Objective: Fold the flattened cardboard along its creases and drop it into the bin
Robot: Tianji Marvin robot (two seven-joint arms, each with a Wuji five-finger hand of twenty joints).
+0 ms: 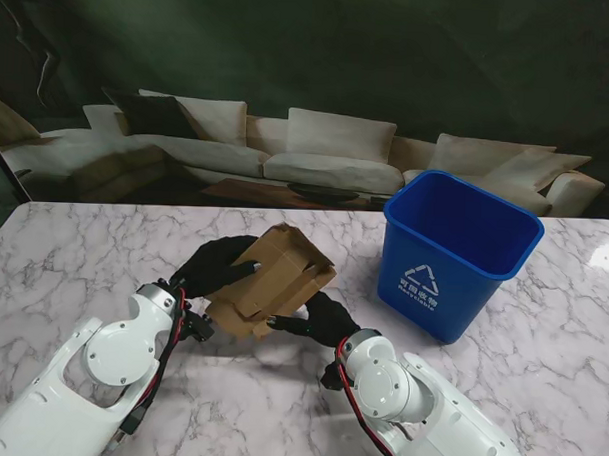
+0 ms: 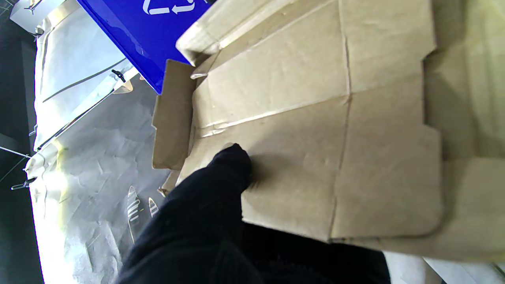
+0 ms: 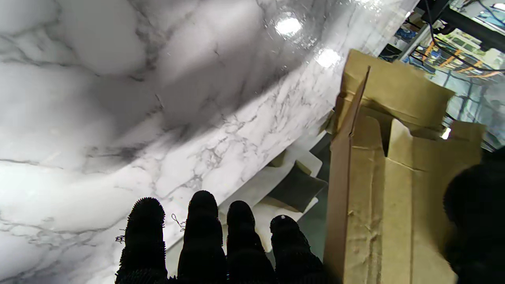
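In the stand view the cardboard [image 1: 274,282] sat at the centre of the frame, lifted and tilted, partly folded with flaps standing out, between the two black-gloved hands. The left robot hand [image 1: 215,264] lay against its left side with its thumb over the brown face, and the right robot hand [image 1: 319,316] was open around its lower right edge. The blue bin [image 1: 457,252] stood upright in the right half of the frame, just beside the cardboard but not touching it, a white recycling mark on its near wall. All of this rested over the marble worktop [image 1: 73,270], with a pale sofa [image 1: 327,154] across the upper part of the frame.

The left wrist view gave what the stand view could not: the creases on the cardboard [image 2: 311,118] ran clearly across its panels, and the gloved thumb of the left robot hand [image 2: 221,197] pressed flat on a panel, with the bin [image 2: 142,35] in the upper left corner of that frame.

The right wrist view showed the right robot hand's four fingers [image 3: 203,236] extended side by side at the bottom edge, against the worktop [image 3: 118,98], while the cardboard [image 3: 394,185] filled the right side; a dark shape at the far right edge was probably the thumb on the board, though it was too blurred to be sure.
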